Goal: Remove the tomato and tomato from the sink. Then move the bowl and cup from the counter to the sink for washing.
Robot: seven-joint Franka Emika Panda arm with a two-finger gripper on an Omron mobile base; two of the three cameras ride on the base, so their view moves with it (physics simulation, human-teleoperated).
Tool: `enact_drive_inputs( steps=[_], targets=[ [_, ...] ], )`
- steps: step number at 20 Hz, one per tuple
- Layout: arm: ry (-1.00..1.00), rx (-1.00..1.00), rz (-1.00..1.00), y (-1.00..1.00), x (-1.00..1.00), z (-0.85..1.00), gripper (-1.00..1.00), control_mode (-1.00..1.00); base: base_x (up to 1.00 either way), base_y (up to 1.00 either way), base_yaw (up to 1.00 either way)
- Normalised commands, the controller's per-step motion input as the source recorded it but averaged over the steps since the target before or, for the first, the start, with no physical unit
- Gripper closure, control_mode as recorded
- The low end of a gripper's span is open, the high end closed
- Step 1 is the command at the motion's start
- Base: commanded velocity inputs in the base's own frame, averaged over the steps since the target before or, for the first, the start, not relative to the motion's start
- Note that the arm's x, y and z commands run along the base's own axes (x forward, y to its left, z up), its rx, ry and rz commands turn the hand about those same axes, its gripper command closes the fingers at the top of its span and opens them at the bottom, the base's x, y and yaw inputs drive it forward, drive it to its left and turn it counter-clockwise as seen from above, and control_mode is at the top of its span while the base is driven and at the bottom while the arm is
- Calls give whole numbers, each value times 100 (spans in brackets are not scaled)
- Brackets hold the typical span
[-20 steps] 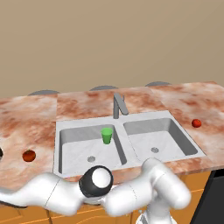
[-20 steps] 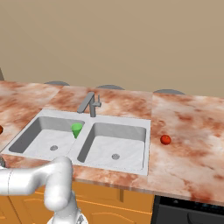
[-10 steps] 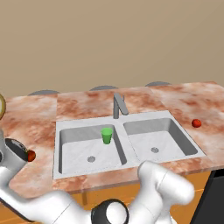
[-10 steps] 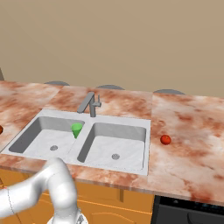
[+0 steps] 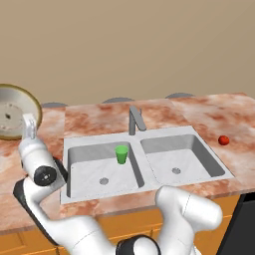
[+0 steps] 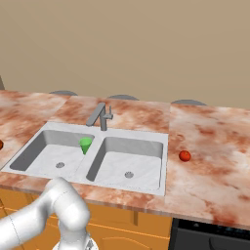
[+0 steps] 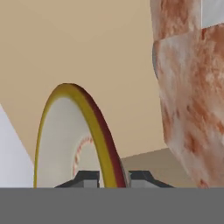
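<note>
Fingers (image 7: 113, 178) are narrowly parted, pinching the rim of the bowl (image 5: 14, 110), held on edge above the surface (image 5: 224, 117). The cup (image 5: 121, 154) stands well right of them in the sink (image 5: 149, 185).

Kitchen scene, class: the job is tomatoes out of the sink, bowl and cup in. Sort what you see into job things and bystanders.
Job things: sink; cup in its left basin; tomato on the counter; bowl gripped by the claw.

Bystanders: faucet; wall.
</note>
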Motion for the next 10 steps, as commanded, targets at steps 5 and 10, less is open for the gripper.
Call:
enact_drive_inputs(
  steps=[5,10],
  targets=[
    [16,29,-15,-25,11,-3,100,-100,0,0,0],
    [24,17,-18,-7,13,-2,100,-100,0,0,0]
  ],
)
